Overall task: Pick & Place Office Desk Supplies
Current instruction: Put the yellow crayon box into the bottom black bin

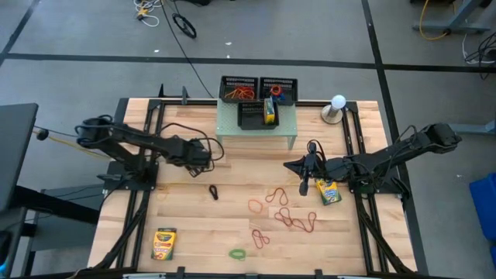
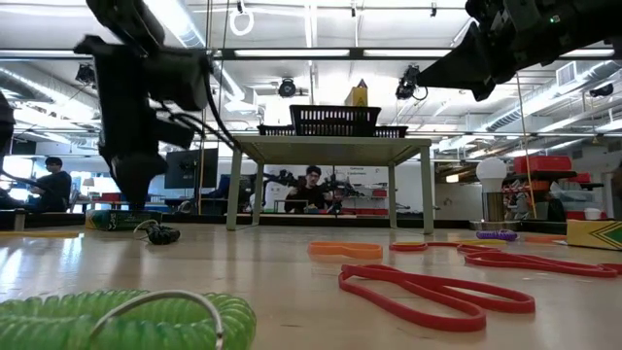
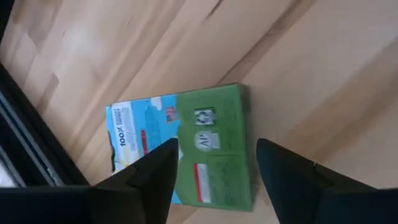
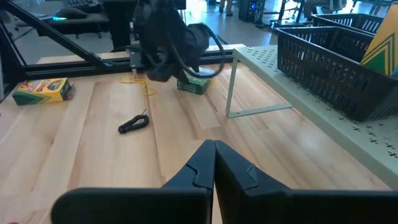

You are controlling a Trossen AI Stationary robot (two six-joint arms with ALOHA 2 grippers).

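A green crayon box [image 3: 186, 134] lies flat on the wooden table, left of centre. My left gripper [image 3: 216, 146] hangs over it, open, with one finger on each side of the box's near end; I cannot tell whether they touch it. The right wrist view shows that box [image 4: 194, 85] under the left hand. My right gripper [image 1: 288, 165] is shut and holds nothing, right of centre above the table. Beside it lies a second crayon box [image 1: 328, 191], and a third [image 1: 164, 242] lies at the near left. Red and orange rubber bands [image 1: 283, 211], a green one [image 1: 237, 253] and a black one [image 1: 212, 191] lie loose.
Two black mesh trays [image 1: 239, 89] [image 1: 279, 87] stand on the pale green riser [image 1: 256, 132] at the far edge, and a crayon box [image 1: 270, 111] stands upright in a third tray. A white bulb-shaped object [image 1: 337, 105] is at the far right. Bare wood lies between the arms.
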